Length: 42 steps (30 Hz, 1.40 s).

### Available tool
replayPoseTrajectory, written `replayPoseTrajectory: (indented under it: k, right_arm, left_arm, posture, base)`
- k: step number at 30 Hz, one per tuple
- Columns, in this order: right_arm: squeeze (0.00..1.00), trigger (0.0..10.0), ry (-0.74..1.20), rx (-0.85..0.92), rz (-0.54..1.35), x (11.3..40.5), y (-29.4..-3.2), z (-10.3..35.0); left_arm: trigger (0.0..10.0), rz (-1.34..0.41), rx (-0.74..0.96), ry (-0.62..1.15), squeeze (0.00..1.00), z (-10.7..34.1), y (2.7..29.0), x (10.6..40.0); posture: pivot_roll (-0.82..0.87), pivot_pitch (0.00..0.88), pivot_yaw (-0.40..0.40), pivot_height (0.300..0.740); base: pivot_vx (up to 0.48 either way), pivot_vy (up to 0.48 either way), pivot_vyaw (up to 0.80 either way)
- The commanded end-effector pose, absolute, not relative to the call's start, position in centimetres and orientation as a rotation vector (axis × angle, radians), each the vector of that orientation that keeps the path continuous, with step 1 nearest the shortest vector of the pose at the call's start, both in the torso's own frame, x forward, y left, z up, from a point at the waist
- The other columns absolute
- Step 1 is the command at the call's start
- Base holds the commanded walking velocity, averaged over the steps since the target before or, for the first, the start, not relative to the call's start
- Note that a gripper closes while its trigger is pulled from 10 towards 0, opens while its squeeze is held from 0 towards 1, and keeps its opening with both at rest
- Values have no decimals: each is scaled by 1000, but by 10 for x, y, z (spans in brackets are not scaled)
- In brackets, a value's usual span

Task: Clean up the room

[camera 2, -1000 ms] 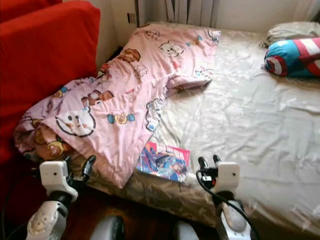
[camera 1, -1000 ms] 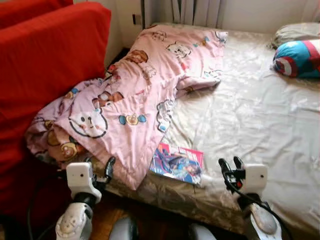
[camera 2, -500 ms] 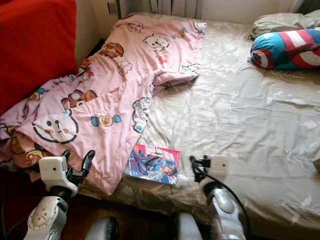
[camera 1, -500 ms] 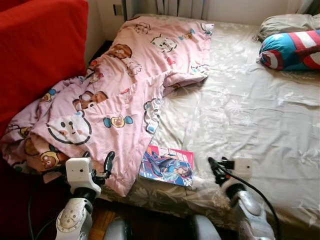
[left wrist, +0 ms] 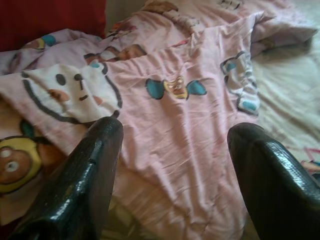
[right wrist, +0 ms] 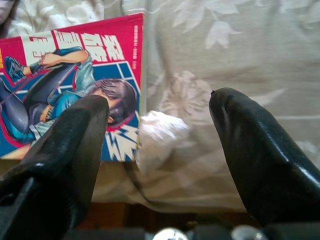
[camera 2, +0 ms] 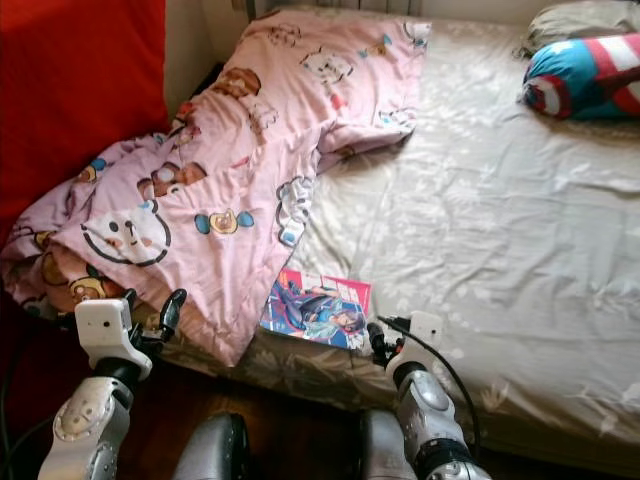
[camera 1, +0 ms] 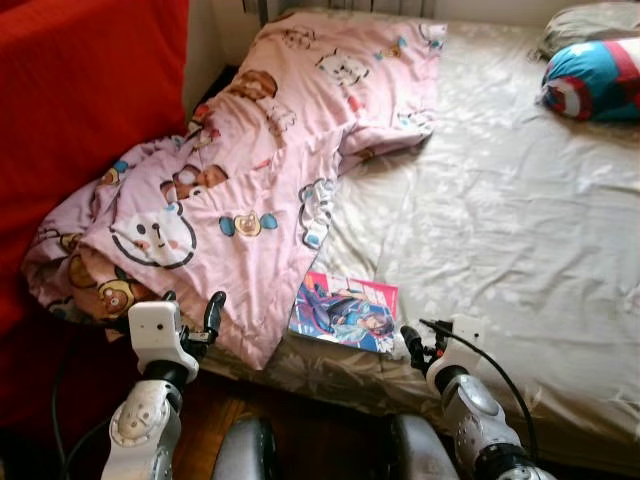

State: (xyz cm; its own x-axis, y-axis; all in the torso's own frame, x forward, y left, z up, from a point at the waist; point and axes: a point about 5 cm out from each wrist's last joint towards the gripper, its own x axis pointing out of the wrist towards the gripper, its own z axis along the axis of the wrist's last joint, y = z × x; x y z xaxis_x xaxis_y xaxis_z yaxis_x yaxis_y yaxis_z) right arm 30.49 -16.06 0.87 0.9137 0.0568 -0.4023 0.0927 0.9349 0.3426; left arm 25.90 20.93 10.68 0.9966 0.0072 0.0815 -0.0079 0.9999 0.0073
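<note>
Right gripper [right wrist: 157, 150]: your fingers are spread wide, empty, a crumpled tissue [right wrist: 159, 136] lying between them.
Tissue: on the bed [camera 1: 520, 220], touching the comic book [camera 1: 345, 312].
Left gripper [left wrist: 172, 175]: open, empty, at the pink quilt [camera 1: 250, 190].

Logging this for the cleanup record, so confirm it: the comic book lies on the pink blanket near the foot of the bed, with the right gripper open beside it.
Wrong in one respect. The comic book lies on the bare beige sheet, beside the pink blanket, not on it; the left eye view shows this. The right gripper is indeed open beside it.
</note>
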Motion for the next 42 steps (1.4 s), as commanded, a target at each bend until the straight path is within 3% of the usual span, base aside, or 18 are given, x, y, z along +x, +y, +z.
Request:
replayPoseTrajectory:
  k: [1,18,19,20,23,25,37,41,42]
  right_arm:
    - [0,10000,450,377,-38,299,-161,1]
    - [0,10000,433,381,-42,306,-169,7]
    - [0,9255,429,385,-38,306,-169,8]
    - [0,4510,429,386,-37,306,-169,8]
    - [0,784,441,376,-30,306,-169,7]
    - [0,0,448,378,-30,305,-168,6]
    - [0,0,465,365,-32,302,-168,2]
    - [0,2863,490,352,-24,300,-167,-1]
    - [0,2157,490,352,-23,300,-167,-1]
  left_arm:
    - [10000,14,20,-65,0,107,216,254]
    - [10000,-13,51,-16,0,110,215,231]
    - [10000,-15,51,-17,0,111,214,231]
    - [10000,-15,51,-17,0,111,214,231]
    - [10000,-16,53,-13,0,112,214,230]
    - [10000,-14,54,-9,0,112,215,228]
    - [10000,-16,57,4,0,111,215,227]
    - [10000,-23,64,10,0,111,214,226]
    - [10000,-24,64,10,0,111,214,226]
  posture:
    - [60,320,52,630]
    - [89,381,70,630]
    - [91,383,71,630]
    - [91,383,71,630]
    - [95,387,71,630]
    - [98,388,73,630]
    - [98,387,76,630]
    - [95,388,77,630]
    - [95,388,77,630]
  base:
    - [0,0,0]
    - [0,0,0]
    - [0,0,0]
    - [0,0,0]
    - [0,0,0]
    - [0,0,0]
    - [0,0,0]
    - [0,0,0]
    - [0,0,0]
